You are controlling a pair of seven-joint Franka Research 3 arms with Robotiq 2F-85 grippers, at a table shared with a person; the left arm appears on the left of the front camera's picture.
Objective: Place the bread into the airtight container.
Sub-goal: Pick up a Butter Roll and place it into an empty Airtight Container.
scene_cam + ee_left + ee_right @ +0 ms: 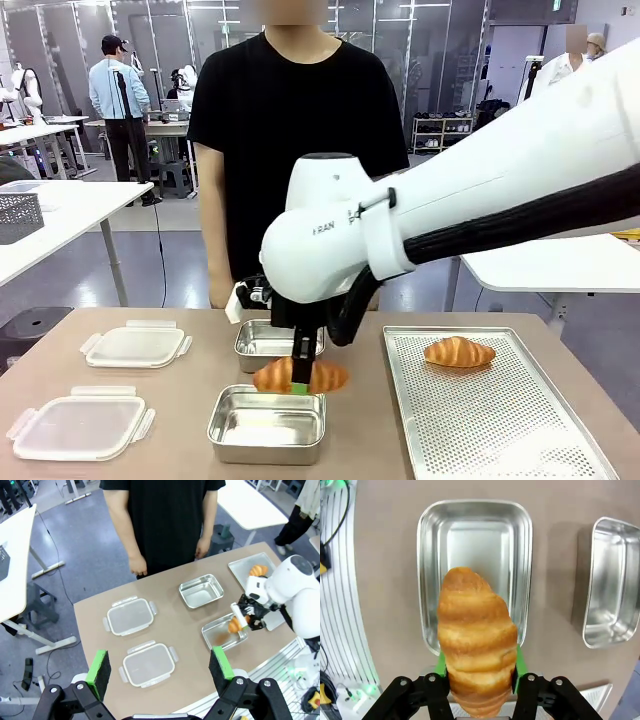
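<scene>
A golden croissant, the bread, hangs just above the near steel container. My right gripper is shut on it, green pads pressing both of its sides. The container below is empty inside. My left gripper stands open high above the table's near side, with nothing between its fingers. A second croissant lies on the perforated tray.
A second steel container sits behind the near one. Two translucent lids lie at the table's left. A person in black stands at the far edge, hands hanging down.
</scene>
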